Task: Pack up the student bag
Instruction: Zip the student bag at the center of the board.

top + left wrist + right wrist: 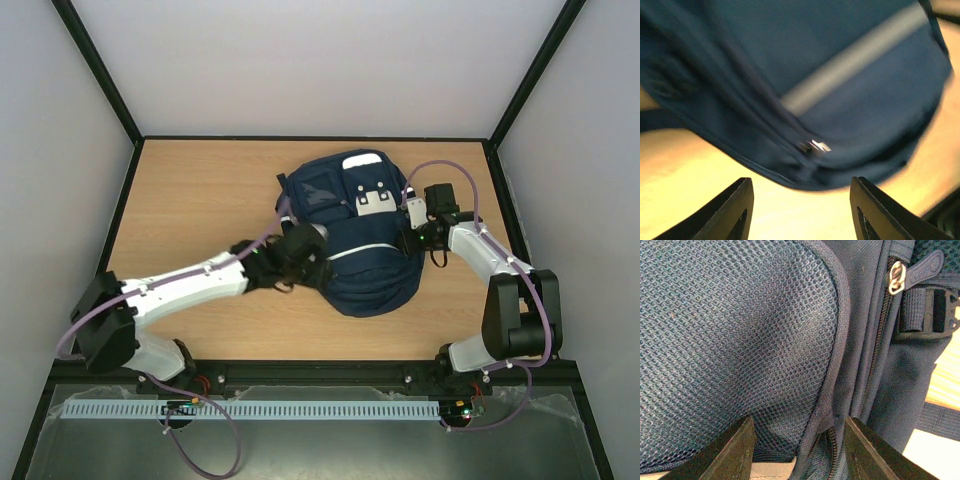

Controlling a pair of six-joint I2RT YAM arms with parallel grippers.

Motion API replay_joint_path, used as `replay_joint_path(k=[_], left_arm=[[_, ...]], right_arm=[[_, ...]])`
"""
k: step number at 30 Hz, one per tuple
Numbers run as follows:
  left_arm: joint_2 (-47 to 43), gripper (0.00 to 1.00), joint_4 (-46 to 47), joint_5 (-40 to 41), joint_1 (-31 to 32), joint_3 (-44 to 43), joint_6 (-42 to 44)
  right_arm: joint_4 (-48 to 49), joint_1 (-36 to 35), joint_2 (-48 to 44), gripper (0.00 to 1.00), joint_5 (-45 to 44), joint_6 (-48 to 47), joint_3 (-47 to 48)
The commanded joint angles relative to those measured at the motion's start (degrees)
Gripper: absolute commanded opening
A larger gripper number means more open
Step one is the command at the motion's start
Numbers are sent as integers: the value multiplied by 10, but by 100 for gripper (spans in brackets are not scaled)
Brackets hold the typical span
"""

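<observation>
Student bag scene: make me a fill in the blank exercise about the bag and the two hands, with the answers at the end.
The student bag lies on a ____ table. The left hand is at the bag's left side, the right hand at its ____ side. In the right wrist view, a pocket of ____ fabric fills most of the frame. Neither hand grips anything; both are ____.
Missing words: wooden; right; mesh; open.
</observation>
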State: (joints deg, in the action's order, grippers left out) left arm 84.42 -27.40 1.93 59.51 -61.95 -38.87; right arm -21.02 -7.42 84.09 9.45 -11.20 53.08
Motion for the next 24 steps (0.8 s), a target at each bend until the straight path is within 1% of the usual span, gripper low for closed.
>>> replay_joint_path(k=[1,3,5,8,10,13,16,19,24], left_arm=[[-55,57,45,-21,-135,49,9],[-64,59,93,-45,-191,71,2],[-57,58,133,-58,-233,79,-5],[-22,58,178,-68,-278,84,-28],[8,57,210,-79,-295,87,-37],[52,54,254,-104,-299,91,-34],[76,50,295,-148,-297,111,-43],[68,47,346,-181,-283,149,-58],[39,44,361,-171,-238,195,-51]], right_arm=[[-31,-10,12,53,-17,2,16],[-37,-10,26,56,-30,1,36],[-41,-10,39,59,-51,4,57],[-44,-10,65,62,-72,5,91],[-48,-10,97,62,-79,2,118],[-55,-10,144,62,-75,-12,160],[-58,-13,190,61,-77,-17,196],[-73,-33,235,59,-89,-23,239],[-84,-89,300,58,-111,-32,292]])
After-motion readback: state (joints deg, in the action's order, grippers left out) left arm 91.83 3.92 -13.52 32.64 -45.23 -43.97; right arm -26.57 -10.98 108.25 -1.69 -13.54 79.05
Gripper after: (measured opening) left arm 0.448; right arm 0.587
